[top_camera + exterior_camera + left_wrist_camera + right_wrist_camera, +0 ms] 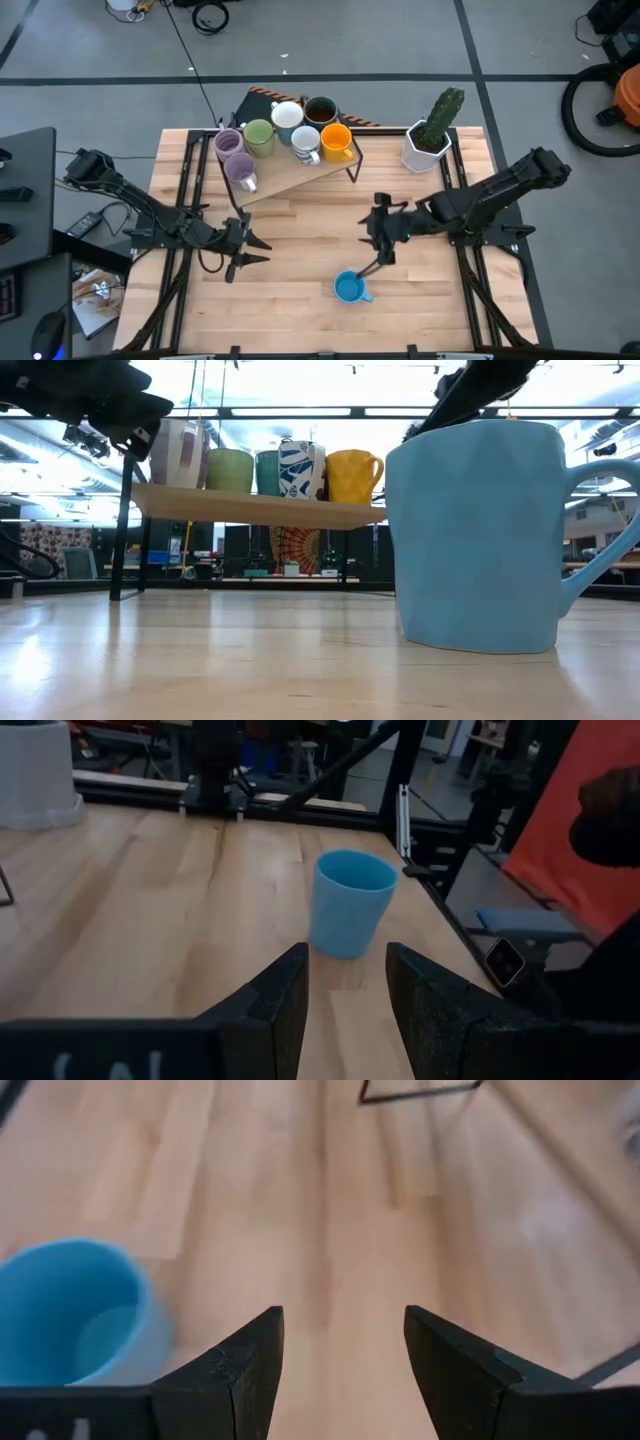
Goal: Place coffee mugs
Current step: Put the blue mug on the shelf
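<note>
One blue mug [349, 288] stands alone on the table, well forward of the shelf [300, 172]. Right gripper [381, 255] hovers just beside it, jaws apart; left gripper [243, 249] waits, jaws apart. Risk: an off-centre approach may tip the mug.

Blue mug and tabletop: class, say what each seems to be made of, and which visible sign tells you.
Blue mug: probably ceramic with a matte glaze; its faceted, opaque wall shows only soft highlights. Tabletop: wood, apparently butcher-block with a light satin finish; narrow joined strips with grain run across it and faintly reflect the overhead lights.
</note>
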Robot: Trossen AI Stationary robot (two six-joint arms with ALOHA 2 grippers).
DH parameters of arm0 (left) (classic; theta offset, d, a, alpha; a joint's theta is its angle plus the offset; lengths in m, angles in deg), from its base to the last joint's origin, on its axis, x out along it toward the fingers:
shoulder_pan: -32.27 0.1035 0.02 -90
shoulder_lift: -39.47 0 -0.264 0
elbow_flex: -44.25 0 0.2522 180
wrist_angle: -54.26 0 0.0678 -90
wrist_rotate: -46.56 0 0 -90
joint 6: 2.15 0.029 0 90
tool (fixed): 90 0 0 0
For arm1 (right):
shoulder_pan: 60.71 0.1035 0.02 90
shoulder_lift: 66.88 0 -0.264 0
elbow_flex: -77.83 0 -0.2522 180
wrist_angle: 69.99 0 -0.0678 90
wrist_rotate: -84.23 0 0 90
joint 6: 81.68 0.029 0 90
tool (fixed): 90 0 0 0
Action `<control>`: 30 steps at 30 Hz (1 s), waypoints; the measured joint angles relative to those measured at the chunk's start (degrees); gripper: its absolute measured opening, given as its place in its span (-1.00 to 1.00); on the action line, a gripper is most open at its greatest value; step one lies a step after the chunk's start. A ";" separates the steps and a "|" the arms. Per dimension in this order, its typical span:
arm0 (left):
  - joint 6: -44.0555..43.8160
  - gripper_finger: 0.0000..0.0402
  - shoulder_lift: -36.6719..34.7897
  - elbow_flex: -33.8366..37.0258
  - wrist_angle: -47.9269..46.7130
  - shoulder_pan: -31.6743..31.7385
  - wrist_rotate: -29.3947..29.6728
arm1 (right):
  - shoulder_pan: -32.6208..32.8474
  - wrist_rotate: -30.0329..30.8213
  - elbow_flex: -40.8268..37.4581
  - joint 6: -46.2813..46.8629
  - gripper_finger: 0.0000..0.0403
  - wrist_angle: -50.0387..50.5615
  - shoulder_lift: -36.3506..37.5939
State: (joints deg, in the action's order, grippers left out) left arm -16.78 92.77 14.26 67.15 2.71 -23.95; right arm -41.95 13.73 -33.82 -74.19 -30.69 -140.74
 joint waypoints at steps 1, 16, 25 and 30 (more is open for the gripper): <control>-0.42 -0.30 0.00 0.00 0.00 0.00 0.00 | 1.05 0.07 0.00 1.81 0.06 0.74 0.00; -4.26 -0.30 0.00 0.00 -0.28 0.00 0.00 | 16.93 8.24 0.00 20.94 0.06 -0.10 -4.44; -4.20 -0.30 0.00 0.02 -0.59 0.00 0.37 | 19.61 5.22 4.63 25.96 0.06 -0.25 -11.79; -4.17 -0.30 -0.02 0.04 -1.05 0.02 1.33 | 21.20 -0.68 8.80 30.29 0.06 3.70 -17.50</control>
State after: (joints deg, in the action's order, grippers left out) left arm -20.95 92.75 14.31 66.10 2.73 -22.62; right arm -20.75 13.06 -25.02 -43.90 -26.99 -158.24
